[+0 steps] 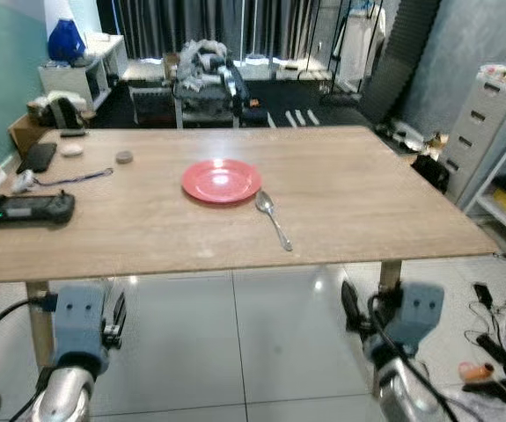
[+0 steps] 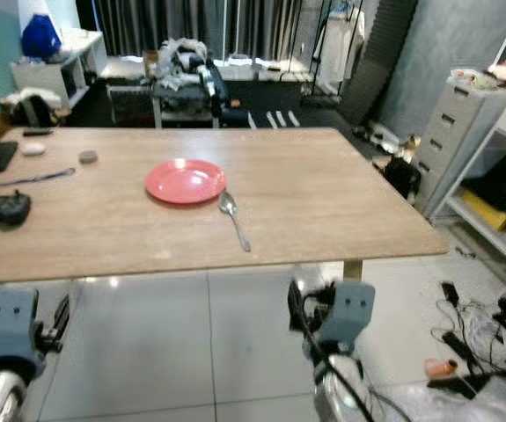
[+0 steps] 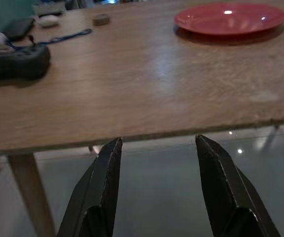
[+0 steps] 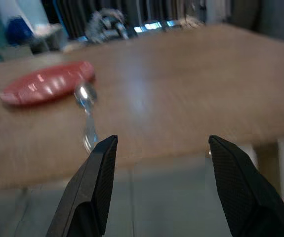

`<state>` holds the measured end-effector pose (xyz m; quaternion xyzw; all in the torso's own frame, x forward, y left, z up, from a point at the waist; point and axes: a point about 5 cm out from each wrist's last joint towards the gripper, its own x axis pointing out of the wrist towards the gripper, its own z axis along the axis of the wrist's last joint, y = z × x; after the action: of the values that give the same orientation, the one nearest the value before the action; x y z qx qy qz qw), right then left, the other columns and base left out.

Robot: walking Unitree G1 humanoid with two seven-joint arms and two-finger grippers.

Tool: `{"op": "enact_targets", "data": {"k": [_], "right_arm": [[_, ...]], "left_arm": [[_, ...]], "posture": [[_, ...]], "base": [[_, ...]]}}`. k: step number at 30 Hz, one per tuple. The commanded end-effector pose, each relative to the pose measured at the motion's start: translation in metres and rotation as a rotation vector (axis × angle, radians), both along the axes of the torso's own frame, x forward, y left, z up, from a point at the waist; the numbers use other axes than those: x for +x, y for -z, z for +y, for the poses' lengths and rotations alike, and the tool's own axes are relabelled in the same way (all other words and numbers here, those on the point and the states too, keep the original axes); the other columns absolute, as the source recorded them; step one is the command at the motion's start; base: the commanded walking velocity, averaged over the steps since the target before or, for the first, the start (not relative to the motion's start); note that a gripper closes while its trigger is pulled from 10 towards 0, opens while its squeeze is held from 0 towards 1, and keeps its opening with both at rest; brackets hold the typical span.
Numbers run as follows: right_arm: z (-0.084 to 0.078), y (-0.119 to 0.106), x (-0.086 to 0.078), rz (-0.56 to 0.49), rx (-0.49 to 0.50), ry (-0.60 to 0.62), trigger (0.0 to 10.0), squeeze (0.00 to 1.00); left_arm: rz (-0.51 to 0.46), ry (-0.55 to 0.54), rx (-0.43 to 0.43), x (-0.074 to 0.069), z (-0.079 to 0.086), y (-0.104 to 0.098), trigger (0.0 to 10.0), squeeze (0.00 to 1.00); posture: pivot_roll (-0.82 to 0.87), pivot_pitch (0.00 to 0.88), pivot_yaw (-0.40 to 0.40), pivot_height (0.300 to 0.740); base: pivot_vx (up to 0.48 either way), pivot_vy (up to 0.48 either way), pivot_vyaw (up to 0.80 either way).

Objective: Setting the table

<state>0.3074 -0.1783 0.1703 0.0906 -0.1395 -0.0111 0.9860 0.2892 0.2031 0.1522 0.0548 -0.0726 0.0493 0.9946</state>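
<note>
A red plate [image 1: 221, 180] lies near the middle of the wooden table [image 1: 341, 211]. A metal spoon [image 1: 273, 218] rests just to its right, handle toward the near edge. Both show in the wrist views too: plate [image 3: 229, 18], plate [image 4: 45, 88], spoon [image 4: 86, 116]. My left gripper [image 3: 156, 143] is open, held below and short of the table's front edge at the left. My right gripper [image 4: 161, 140] is open as well, low in front of the near edge to the right, with nothing between its fingers.
A black controller [image 1: 22, 209], a blue lanyard [image 1: 77, 178], a small round puck [image 1: 124, 156] and a phone [image 1: 38, 156] lie on the table's left side. A grey drawer unit [image 1: 481, 132] stands at the right. Cables [image 1: 499, 338] lie on the tiled floor.
</note>
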Motion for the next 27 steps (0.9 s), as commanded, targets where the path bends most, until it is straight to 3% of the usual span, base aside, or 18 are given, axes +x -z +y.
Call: {"op": "enact_targets", "data": {"k": [1,17,27], "right_arm": [[0.008,-0.001,-0.001,0.012,0.015,-0.027,10.0,0.0],[0.009,0.003,-0.005,0.076,0.002,-0.033,10.0,0.0],[0.004,0.013,-0.006,0.151,-0.087,-0.038,10.0,0.0]], "left_arm": [[0.02,-0.027,0.005,-0.004,0.008,0.002,10.0,0.0],[0.005,0.004,0.03,-0.005,-0.001,-0.011,10.0,0.0],[0.024,0.018,0.051,-0.007,-0.002,-0.01,10.0,0.0]], "posture": [[0.05,0.145,0.051,0.74],[0.06,0.137,0.053,0.74],[0.06,0.137,0.056,0.74]], "base": [[0.48,0.0,0.0],[0.48,0.0,0.0],[0.322,0.0,0.0]]}}
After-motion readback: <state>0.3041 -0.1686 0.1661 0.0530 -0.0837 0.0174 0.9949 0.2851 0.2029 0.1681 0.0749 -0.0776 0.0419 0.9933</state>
